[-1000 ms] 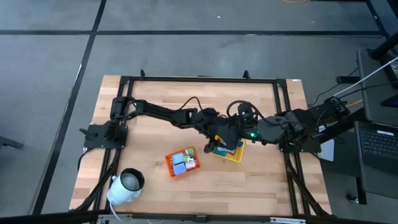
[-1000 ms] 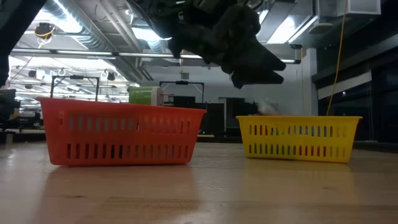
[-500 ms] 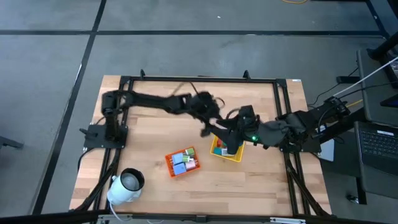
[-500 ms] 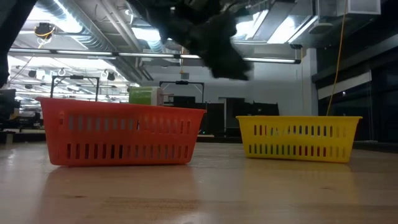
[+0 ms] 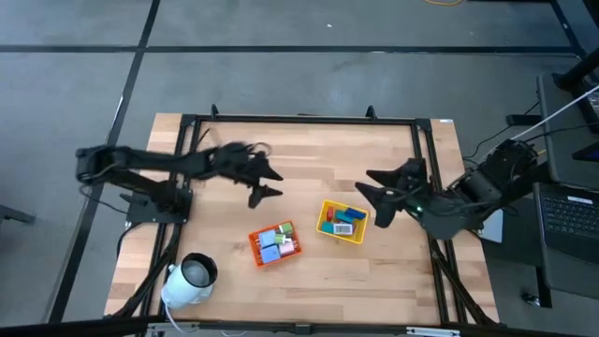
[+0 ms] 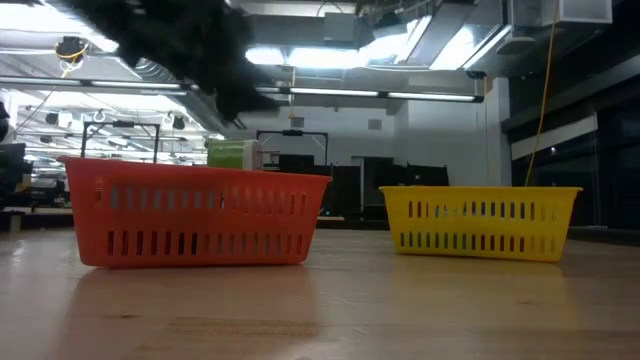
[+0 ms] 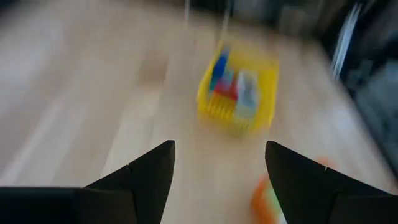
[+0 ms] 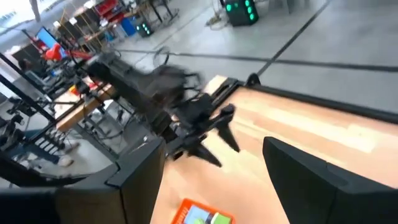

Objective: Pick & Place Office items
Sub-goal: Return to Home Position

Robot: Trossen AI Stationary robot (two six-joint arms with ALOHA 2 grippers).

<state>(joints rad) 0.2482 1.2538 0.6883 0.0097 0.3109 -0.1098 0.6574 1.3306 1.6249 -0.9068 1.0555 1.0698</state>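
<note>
The office items are small coloured blocks, and they lie in two trays. Blue, red, green and white ones fill the yellow tray (image 5: 342,221) (image 7: 239,93). Blue, green and white ones lie in the orange tray (image 5: 274,243). My left gripper (image 5: 271,184) (image 7: 219,146) is open and hovers over bare table, left of and beyond the trays. My right gripper (image 5: 371,198) (image 8: 211,146) is open too, in the air just right of the yellow tray. Neither holds anything. In the low view both trays (image 6: 190,215) (image 6: 480,220) stand flat on the table.
A large white cylinder (image 5: 190,279) with a dark hollow lies near the table's near-left corner. A black frame (image 5: 299,119) runs around the tabletop. Bare wood lies between the trays and the far edge. A laptop (image 5: 571,213) sits off the table's right side.
Both grippers stood together over the yellow tray a second ago. The left arm has swung up and away toward the table's left, and the right arm has drawn back toward the right edge. The yellow tray's contents now show uncovered. The trays have stayed in place.
</note>
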